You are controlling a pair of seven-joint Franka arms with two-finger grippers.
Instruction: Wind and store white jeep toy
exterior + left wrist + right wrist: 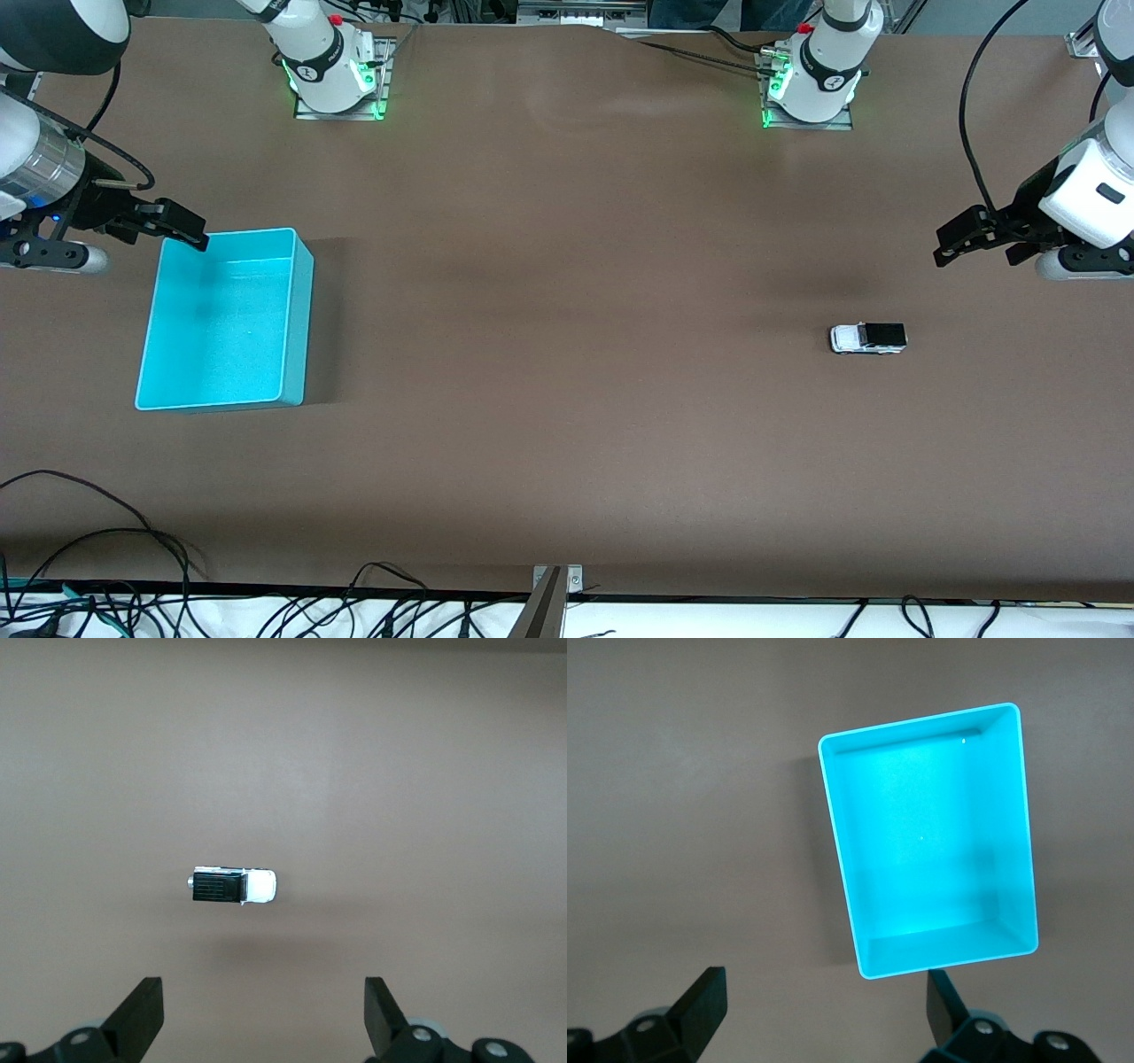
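The brown matte table (pixel 567 425) is carrying only two loose items. The largest is an open rectangular cyan plastic bin (pixel 297 319), sitting toward the right arm's end of the table and roughly midway between the base-side edge and the camera-side edge; it is showing nothing inside in the right wrist view (pixel 1014 815).

The right gripper (pixel 182 232) is hanging over the bin's base-side corner, fingers spread wide, holding nothing. This arm appears to be waiting.

The left gripper (pixel 961 239) is hovering over bare table near the left arm's end, fingers likewise spread wide and carrying nothing (pixel 264 1014).

The smallest item, a tiny white jeep toy with a black rear roof (pixel 868 338), is standing on its wheels toward the left arm's end, well apart from the bin and nearer the camera-side edge than the spot under the left gripper. It is lying lengthwise along the table (pixel 233 887).

Progress judgement: nothing is done yet. The toy is ungrasped, so picking, winding and binning all remain.
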